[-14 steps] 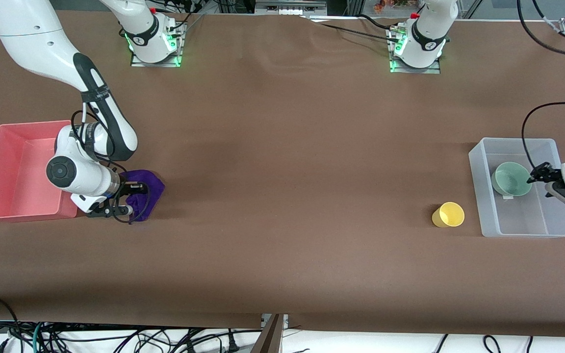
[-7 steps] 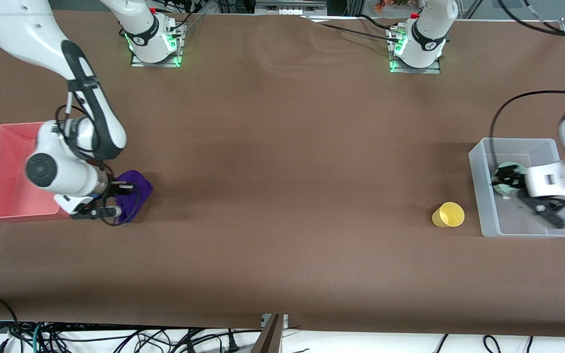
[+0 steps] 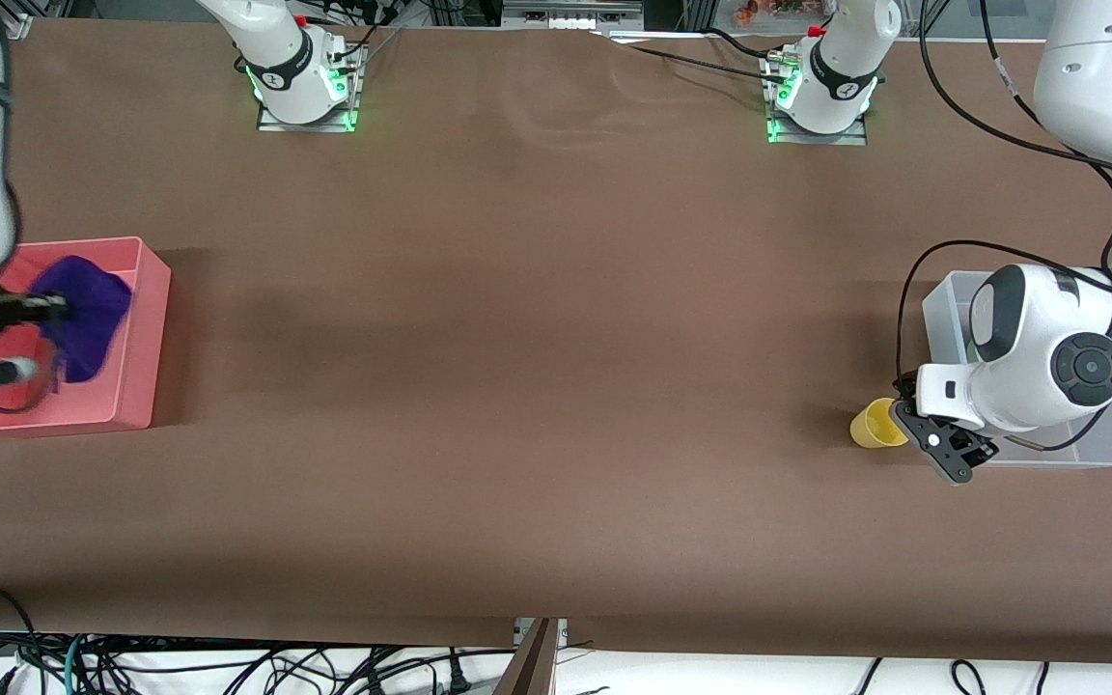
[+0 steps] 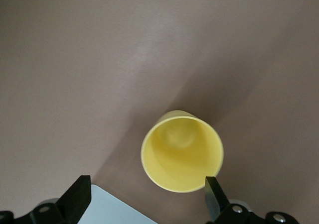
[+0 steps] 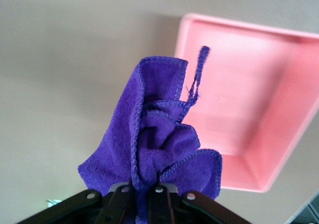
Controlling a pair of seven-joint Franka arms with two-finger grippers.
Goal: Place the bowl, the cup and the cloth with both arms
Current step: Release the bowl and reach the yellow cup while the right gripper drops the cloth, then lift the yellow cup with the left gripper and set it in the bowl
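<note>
The yellow cup [image 3: 871, 425] stands on the table beside the clear bin [image 3: 942, 301], toward the right arm's end of it. My left gripper [image 3: 918, 427] is open and low over the table between the cup and the bin. In the left wrist view the cup [image 4: 182, 152] stands upright just ahead of the open gripper [image 4: 147, 204], near one fingertip [image 4: 213, 196]. The bowl is hidden under the left arm's wrist. My right gripper [image 3: 42, 311] is shut on the purple cloth [image 3: 85, 314] and holds it over the pink bin [image 3: 149, 328]. The cloth [image 5: 159, 154] hangs from the right gripper [image 5: 147, 194].
The pink bin [image 5: 249, 109] shows bare inside in the right wrist view. A corner of the clear bin [image 4: 107, 210] lies between the left gripper's fingers. Both arm bases stand along the table's edge farthest from the front camera.
My right gripper lifted the cloth off the table beside the pink bin and carried it over the bin. My left gripper moved out of the clear bin to the yellow cup.
</note>
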